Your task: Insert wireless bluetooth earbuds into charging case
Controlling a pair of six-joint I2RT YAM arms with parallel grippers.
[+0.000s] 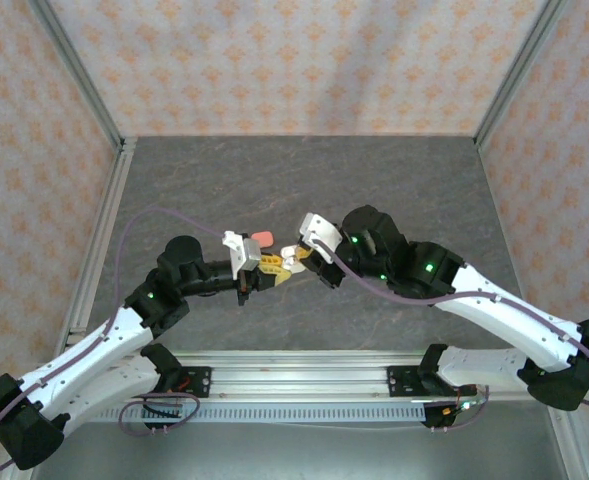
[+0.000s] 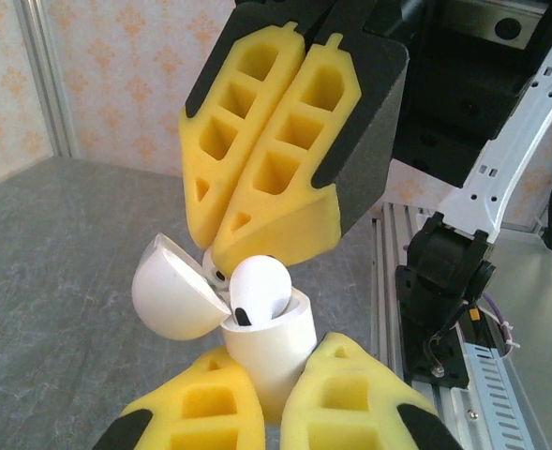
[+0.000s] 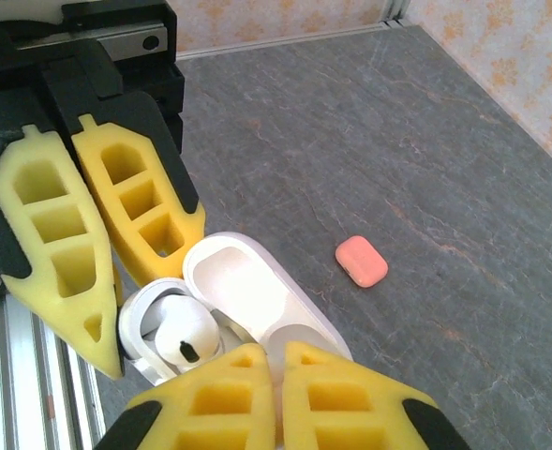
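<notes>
Above the counter (image 1: 404,190), the left tool (image 2: 276,364) clamps the open white case (image 2: 274,349). The right tool (image 3: 271,354), fingers closed together, has its tips at a white earbud (image 2: 257,286) standing proud in its well (the pink case (image 3: 362,261) lies apart). Seating step, I judge; next comes a gentle, straight press.

Table (image 1: 394,175): dark grey, marbled top. One closed pink case (image 1: 260,236) lies flat on it, roughly mid-table, bare surface around it. Aluminium rail (image 1: 304,377) along near edge.
</notes>
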